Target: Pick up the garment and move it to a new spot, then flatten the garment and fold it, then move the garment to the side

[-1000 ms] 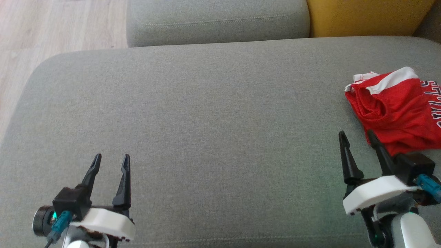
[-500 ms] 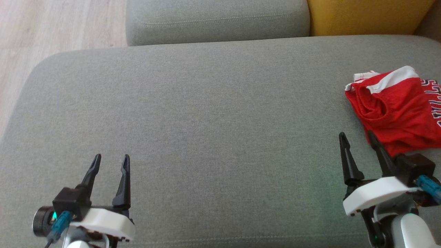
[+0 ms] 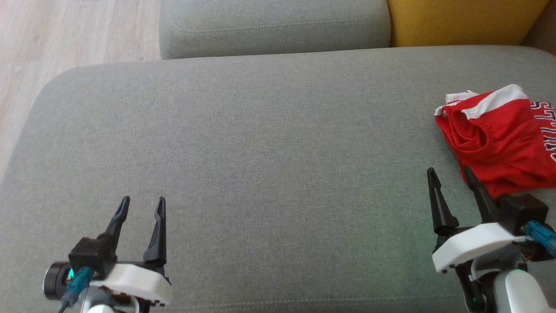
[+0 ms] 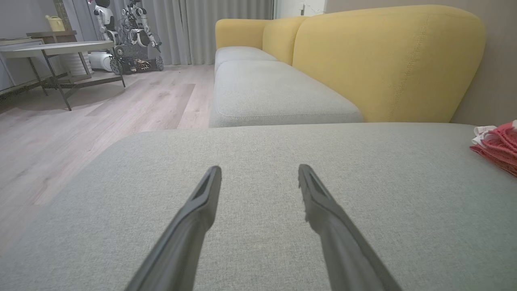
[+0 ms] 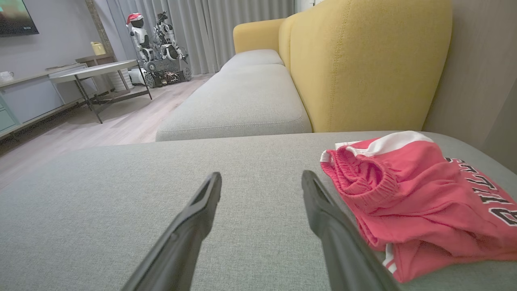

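Observation:
The garment (image 3: pixel 499 139) is a pair of red shorts with white trim and lettering, lying folded at the right edge of the grey cushion (image 3: pixel 269 152). It also shows at the right in the right wrist view as the garment (image 5: pixel 420 194) and as a sliver of the garment (image 4: pixel 499 145) at the far right of the left wrist view. My right gripper (image 3: pixel 449 174) stands open just left of and in front of it, empty, with its right finger close to the cloth. My left gripper (image 3: pixel 142 202) is open and empty at the lower left, far from the shorts.
A second grey seat cushion (image 3: pixel 273 26) and a yellow backrest (image 3: pixel 460 21) lie beyond the cushion. Wooden floor (image 3: pixel 65 34) runs along the left. A table (image 5: pixel 97 68) and another robot (image 5: pixel 161 44) stand far off in the room.
The left gripper has not moved. The right gripper and the garment stay where they were.

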